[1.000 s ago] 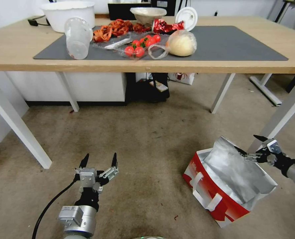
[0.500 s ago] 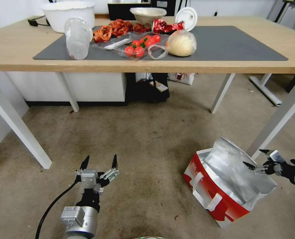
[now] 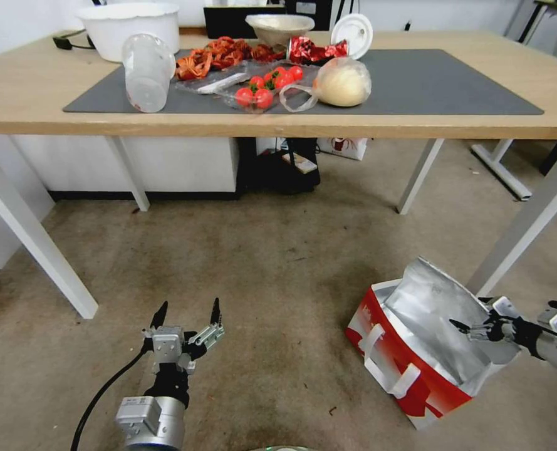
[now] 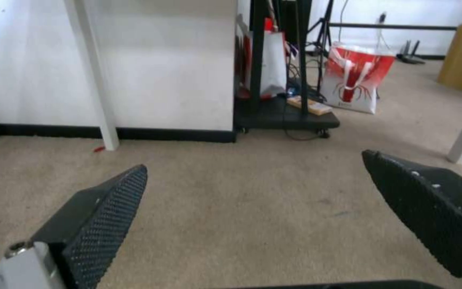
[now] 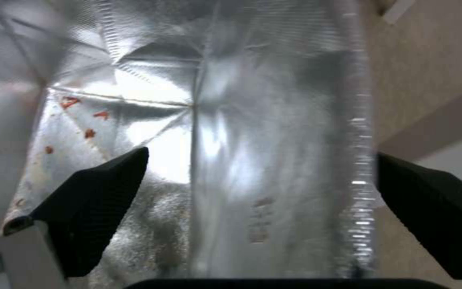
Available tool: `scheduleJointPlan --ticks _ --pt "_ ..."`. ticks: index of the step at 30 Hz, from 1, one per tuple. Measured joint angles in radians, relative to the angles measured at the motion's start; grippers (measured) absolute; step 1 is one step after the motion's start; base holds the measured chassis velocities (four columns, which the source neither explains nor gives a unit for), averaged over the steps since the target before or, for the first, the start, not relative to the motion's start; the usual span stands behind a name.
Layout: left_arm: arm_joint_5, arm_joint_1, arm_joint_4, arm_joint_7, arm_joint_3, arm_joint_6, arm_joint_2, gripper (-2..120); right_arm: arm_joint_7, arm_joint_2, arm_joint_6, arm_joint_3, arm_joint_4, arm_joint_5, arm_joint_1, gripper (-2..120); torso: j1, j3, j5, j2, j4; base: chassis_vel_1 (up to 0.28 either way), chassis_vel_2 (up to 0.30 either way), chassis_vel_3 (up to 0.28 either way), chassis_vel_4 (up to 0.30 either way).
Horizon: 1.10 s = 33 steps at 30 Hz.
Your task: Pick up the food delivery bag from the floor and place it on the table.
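The food delivery bag (image 3: 396,358) stands open on the carpet at the lower right, with a red side, white handles and a crumpled silver foil lining (image 5: 274,120). My right gripper (image 3: 467,313) is open at the bag's far upright foil wall. One finger is over the bag's inside and the other is on its outer side. In the right wrist view the foil wall's edge lies between the two spread fingers (image 5: 97,200). My left gripper (image 3: 187,308) hangs open and holds nothing above the bare carpet at the lower left. The table (image 3: 416,125) with its dark grey mat (image 3: 453,81) runs across the top.
On the mat lie a clear cup (image 3: 146,72), tomatoes (image 3: 262,88), a bagged bun (image 3: 343,81) and red wrappers, with bowls behind the mat. A white table leg (image 3: 529,219) rises just behind the bag. Another red-and-white bag (image 4: 357,80) sits beyond a black cart (image 3: 287,166).
My right gripper has dropped lower and come nearer, from above the foil wall's top edge down to straddle it. The left arm has barely shifted. The bag has stayed put.
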Motion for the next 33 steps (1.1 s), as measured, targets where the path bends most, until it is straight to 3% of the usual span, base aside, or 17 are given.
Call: scheduleJointPlan --ticks 6,14,20,22,25,30,33 --pt "-0.002 0.006 0.001 -0.008 0.004 -0.008 0.013 100 0.004 0.04 -0.025 -0.042 0.01 -0.016 -0.004 92 0.0 0.0 0.0007 0.0 0.0 0.0 0.0 0.0 0.0" --pt "-0.015 0.01 -0.025 -0.014 -0.016 0.0 0.024 100 0.037 -0.011 -0.046 -0.048 0.024 0.003 0.002 70 0.0 0.0 0.0002 0.0 0.0002 0.0 0.0 0.0 0.0" --pt "-0.021 0.015 -0.034 -0.016 -0.013 0.004 0.017 100 0.01 -0.032 -0.04 -0.04 0.009 0.009 0.004 45 0.0 0.0 0.0002 0.0 0.0 0.0 0.0 0.0 0.0" --pt "-0.023 0.014 -0.034 -0.018 -0.011 0.008 0.017 100 0.005 -0.03 -0.039 -0.04 0.005 0.01 0.004 42 0.0 0.0 0.0001 0.0 0.0 0.0 0.0 0.0 0.0" --pt "-0.022 0.021 -0.047 -0.021 -0.004 0.017 0.014 100 -0.004 -0.028 -0.04 -0.044 0.014 0.01 0.001 25 0.0 0.0 0.0002 0.0 -0.0003 0.0 0.0 0.0 0.0" --pt "-0.032 0.023 -0.055 -0.021 -0.018 0.023 0.028 100 -0.008 -0.032 -0.04 -0.044 0.025 0.013 -0.001 14 0.0 0.0 0.0002 0.0 0.0002 0.0 0.0 0.0 0.0" --pt "-0.049 0.023 -0.059 -0.021 -0.036 0.024 0.041 100 -0.013 -0.037 -0.04 -0.039 0.028 0.014 -0.006 0 0.0 0.0 0.0003 0.0 -0.0001 0.0 0.0 0.0 0.0"
